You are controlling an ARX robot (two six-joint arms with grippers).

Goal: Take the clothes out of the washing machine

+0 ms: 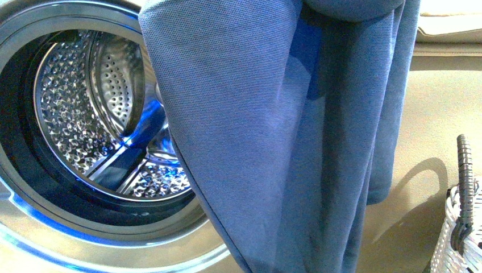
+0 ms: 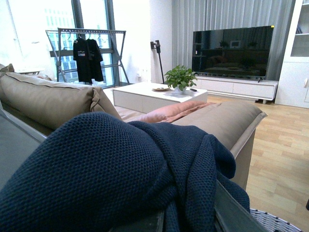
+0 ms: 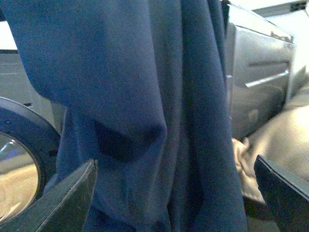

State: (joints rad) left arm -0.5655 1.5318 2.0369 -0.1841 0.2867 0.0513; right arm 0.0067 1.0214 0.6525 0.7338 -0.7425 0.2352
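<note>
- Hanging from above the front view's top edge, the clothes fall in front of the right side of the washing machine, outside its open porthole.
- The fabric is a fine, pebbly knit. It reads mid-blue in the front view and dark navy in the left wrist view, and it is soft and gathered into long folds.
- The left hand is closed on a bunch of the cloth, which heaps over it and hides most of both fingers.
- The right hand is spread wide and grips nothing. The cloth hangs just beyond its two dark fingers, and whether it touches them I cannot tell.
- The perforated steel drum shows bare to the left of the cloth, with the porthole rim curving below it.
- To the right lies bare beige floor, and a white woven basket with a dark handle stands at the lower right corner, apart from the cloth.
- In the left wrist view a tan sofa lies behind the bunched cloth.
- The garment's long axis runs straight up and down. One fold ends clear of the floor on the right, and the rest drops past the bottom edge.
</note>
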